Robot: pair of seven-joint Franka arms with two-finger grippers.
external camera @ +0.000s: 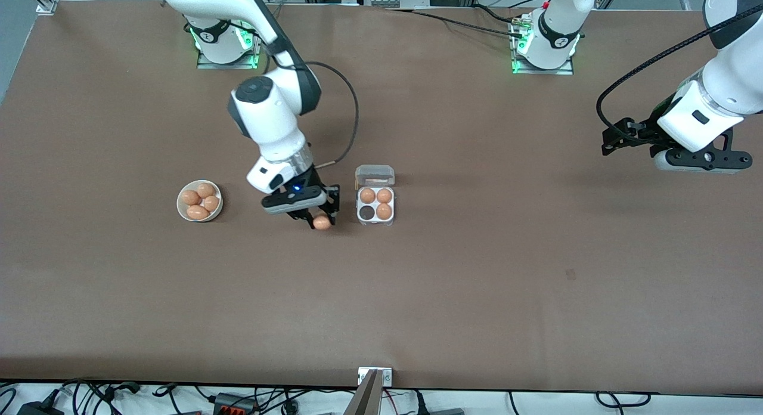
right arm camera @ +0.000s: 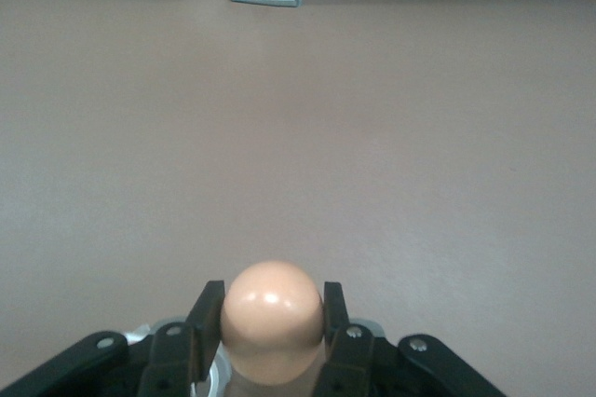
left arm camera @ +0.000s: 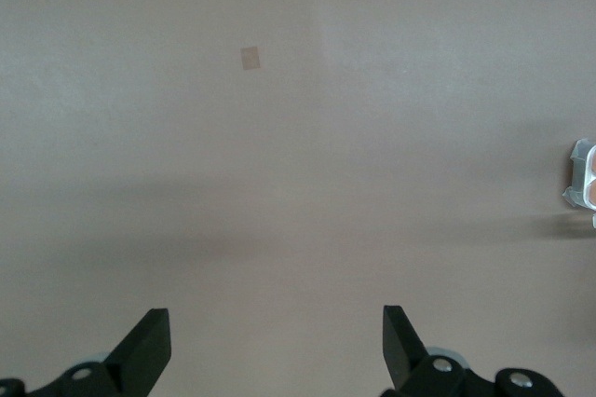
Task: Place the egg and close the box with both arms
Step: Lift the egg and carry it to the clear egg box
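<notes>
Right gripper (external camera: pixel 319 219) pinching the egg (external camera: pixel 322 222), over desk (external camera: pixel 477 284) between bowl (external camera: pixel 181 211) and box (external camera: pixel 376 203); empty cell toward it. Left gripper (left arm camera: pixel 277 346) spread, waiting.

Under me spreads a brown table (external camera: pixel 477 284), evenly lit, with one small darker mark (external camera: pixel 570 275). Black cables (external camera: pixel 238 397) trail along its pale edge nearest the front camera.
</notes>
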